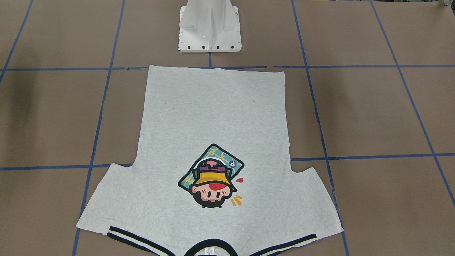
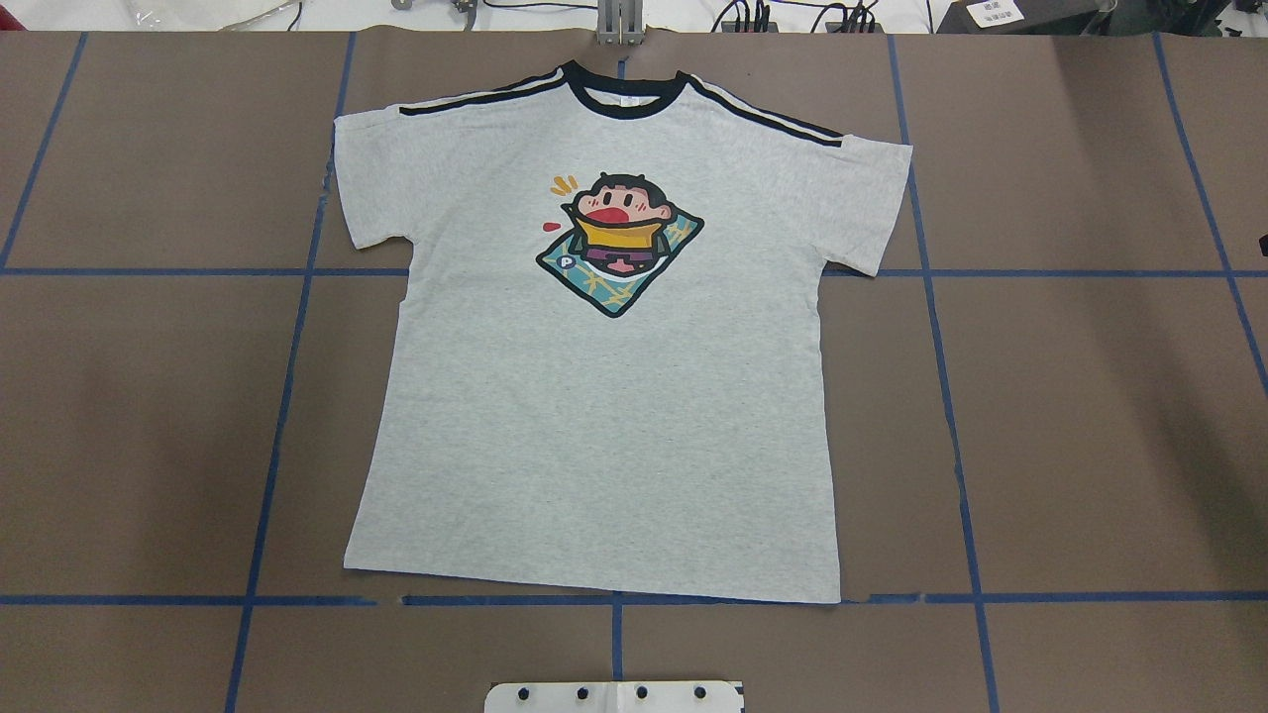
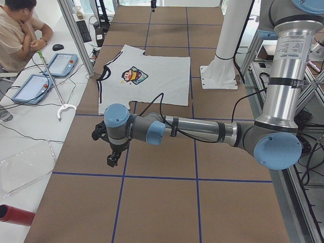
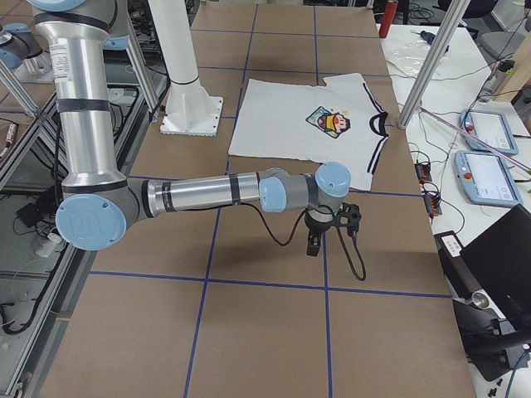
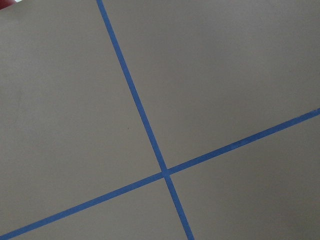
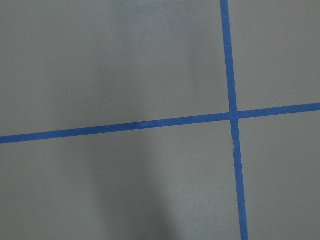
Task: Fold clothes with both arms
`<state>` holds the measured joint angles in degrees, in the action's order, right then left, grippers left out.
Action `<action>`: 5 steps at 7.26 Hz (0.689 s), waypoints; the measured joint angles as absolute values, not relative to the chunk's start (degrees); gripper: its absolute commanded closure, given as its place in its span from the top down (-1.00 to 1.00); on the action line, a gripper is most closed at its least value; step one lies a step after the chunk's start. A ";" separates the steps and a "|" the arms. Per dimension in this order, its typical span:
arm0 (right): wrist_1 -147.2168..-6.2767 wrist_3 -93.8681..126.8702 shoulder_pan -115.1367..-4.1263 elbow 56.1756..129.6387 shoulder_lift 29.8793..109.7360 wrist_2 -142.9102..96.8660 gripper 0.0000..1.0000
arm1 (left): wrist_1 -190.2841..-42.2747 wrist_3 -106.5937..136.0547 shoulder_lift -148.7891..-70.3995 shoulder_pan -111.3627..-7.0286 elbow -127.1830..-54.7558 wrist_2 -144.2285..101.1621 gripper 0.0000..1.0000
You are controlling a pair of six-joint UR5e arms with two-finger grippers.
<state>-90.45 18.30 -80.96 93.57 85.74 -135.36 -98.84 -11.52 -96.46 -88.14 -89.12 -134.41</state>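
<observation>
T-shirt (image 2: pixel 594 396) lies flat, print up, mid surface (image 2: pixel 1090 416), collar (image 2: pixel 624 97) at 12 o'clock from overhead, while left hand (image 3: pixel 112 158) and right hand (image 4: pixel 314 242) hang well clear, can't tell whether clenched or released.

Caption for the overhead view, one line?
Grey T-shirt spread flat, print up, collar at the far edge of a blue-taped table.

letter P (image 2: pixel 566 262), on T-shirt (image 2: pixel 594 426) print
</observation>
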 measured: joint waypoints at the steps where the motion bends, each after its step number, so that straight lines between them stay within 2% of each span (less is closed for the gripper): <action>1: -90.39 18.34 -81.03 93.55 85.81 -135.22 1.00 | -99.04 -11.55 -96.47 -87.52 -89.25 -134.47 0.99; 5: -87.67 18.59 -79.68 93.47 85.72 -132.53 1.00 | -99.78 -11.55 -95.46 -86.10 -90.81 -136.93 0.99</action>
<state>-87.67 18.59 -79.68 93.47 85.72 -132.53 -99.78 -11.55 -95.46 -86.10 -90.81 -136.93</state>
